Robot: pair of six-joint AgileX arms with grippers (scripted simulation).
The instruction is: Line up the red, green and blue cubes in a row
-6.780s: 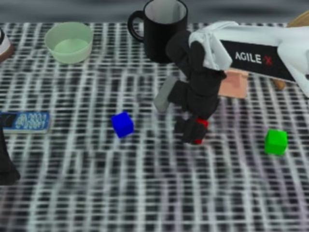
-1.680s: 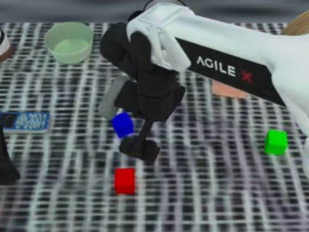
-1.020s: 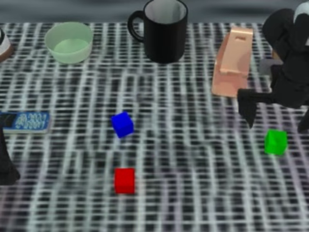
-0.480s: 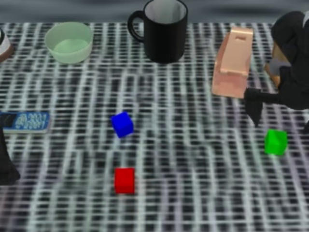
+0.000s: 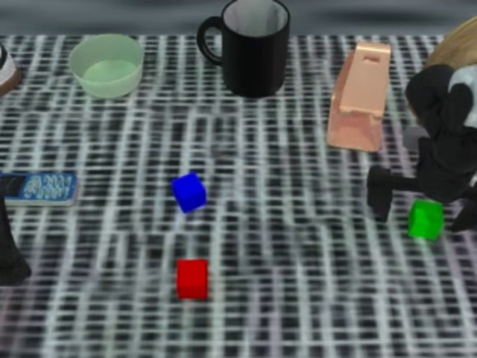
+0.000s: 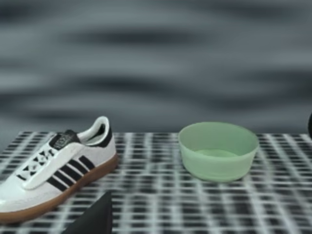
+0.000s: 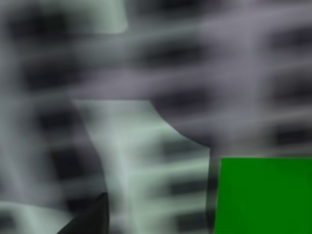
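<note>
The green cube (image 5: 425, 219) rests near the table's right edge. My right gripper (image 5: 423, 205) hangs open over it, one dark finger (image 5: 379, 195) to its left and the other at the right edge of the top view. In the right wrist view the green cube (image 7: 264, 196) fills the lower corner beside one fingertip (image 7: 93, 218). The blue cube (image 5: 188, 192) sits left of centre, turned slightly. The red cube (image 5: 192, 278) lies just in front of it. My left gripper (image 5: 10, 257) is parked at the left edge, open, one fingertip (image 6: 97, 219) showing in its wrist view.
A black mug (image 5: 253, 45) and a pale green bowl (image 5: 106, 65) stand along the back. A copper-pink stand (image 5: 360, 95) leans behind the right gripper. A blue flat device (image 5: 37, 188) lies at left. The left wrist view shows a white sneaker (image 6: 53, 165) and the bowl (image 6: 218, 150).
The right arm left the red cube on the table in front of the blue one, swung to the right side, and came down open around the green cube.
</note>
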